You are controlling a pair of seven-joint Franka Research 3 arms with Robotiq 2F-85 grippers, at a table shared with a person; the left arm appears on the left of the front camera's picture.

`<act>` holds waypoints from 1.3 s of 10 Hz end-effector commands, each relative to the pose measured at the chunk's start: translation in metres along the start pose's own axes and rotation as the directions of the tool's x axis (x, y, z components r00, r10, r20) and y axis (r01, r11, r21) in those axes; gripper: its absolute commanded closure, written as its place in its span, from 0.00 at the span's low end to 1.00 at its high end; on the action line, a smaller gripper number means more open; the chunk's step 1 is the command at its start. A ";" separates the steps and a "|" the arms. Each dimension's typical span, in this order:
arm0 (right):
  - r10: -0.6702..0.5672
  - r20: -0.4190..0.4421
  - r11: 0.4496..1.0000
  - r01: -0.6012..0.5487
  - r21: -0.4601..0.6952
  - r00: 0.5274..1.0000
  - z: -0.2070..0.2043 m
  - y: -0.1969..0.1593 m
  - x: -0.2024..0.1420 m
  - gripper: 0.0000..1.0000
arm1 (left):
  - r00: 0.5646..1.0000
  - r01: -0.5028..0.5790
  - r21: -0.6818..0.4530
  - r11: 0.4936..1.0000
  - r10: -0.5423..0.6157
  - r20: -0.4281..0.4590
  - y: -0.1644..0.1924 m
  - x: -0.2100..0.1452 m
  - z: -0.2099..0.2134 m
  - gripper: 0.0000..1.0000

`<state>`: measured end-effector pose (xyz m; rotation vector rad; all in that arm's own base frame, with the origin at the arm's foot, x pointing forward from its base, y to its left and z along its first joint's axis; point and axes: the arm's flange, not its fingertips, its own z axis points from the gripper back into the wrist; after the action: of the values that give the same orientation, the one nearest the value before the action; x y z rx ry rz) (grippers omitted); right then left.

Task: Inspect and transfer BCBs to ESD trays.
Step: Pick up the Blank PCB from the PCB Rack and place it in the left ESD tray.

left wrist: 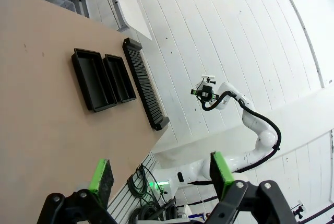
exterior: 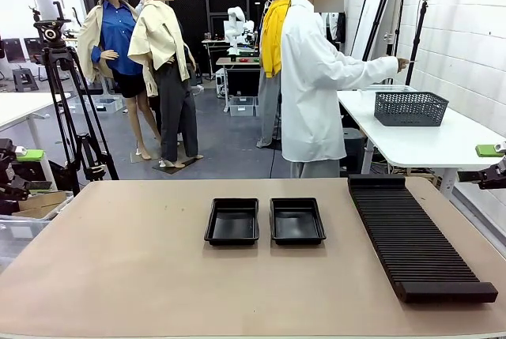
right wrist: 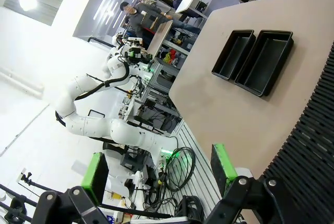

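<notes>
Left gripper point(left wrist: 160, 174): I see its jaws spread wide with nothing between the green pads. It hangs off the left side of the table point(exterior: 118, 268), well apart from the trays.
Right gripper point(right wrist: 160, 169): likewise wide apart and holding nothing, parked off the right side of the table beyond the rack point(exterior: 419, 244).
Why parked so: I judge both arms wait outside the work area, which leaves the tabletop free for the person point(exterior: 312, 94) and gives me a view across it from each wrist.
Left ESD tray point(exterior: 232, 221): it sits flat at the middle of the table, open side up, bare black floor, nothing in it.
Right ESD tray point(exterior: 296, 220): just beside the first, long sides parallel with a narrow gap between them, also holding nothing.
Why paired: set side by side in the centre, I reckon either arm can reach them.
Rack: it lies lengthwise along the right of the table, near the right tray; its ridges look bare, though I cannot tell for certain.
BCBs: neither tray has one yet, so the transfer has not begun.
Person: turned aside at the far edge, one arm stretched over a white side table point(exterior: 427, 145) that carries a grey mesh basket point(exterior: 411, 108). What the hand holds is too small to tell.
</notes>
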<state>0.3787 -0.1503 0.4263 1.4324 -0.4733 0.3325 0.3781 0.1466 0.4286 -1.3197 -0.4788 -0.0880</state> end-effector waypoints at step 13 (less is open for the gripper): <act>-0.025 -0.035 0.999 0.026 0.027 0.999 0.002 -0.006 0.005 0.00 | 1.000 -0.012 0.003 1.000 0.011 0.007 -0.002 0.001 0.001 0.02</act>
<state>0.3795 -0.1498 0.4250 1.4370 -0.4646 0.3336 0.3781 0.1469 0.4284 -1.3195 -0.4787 -0.0871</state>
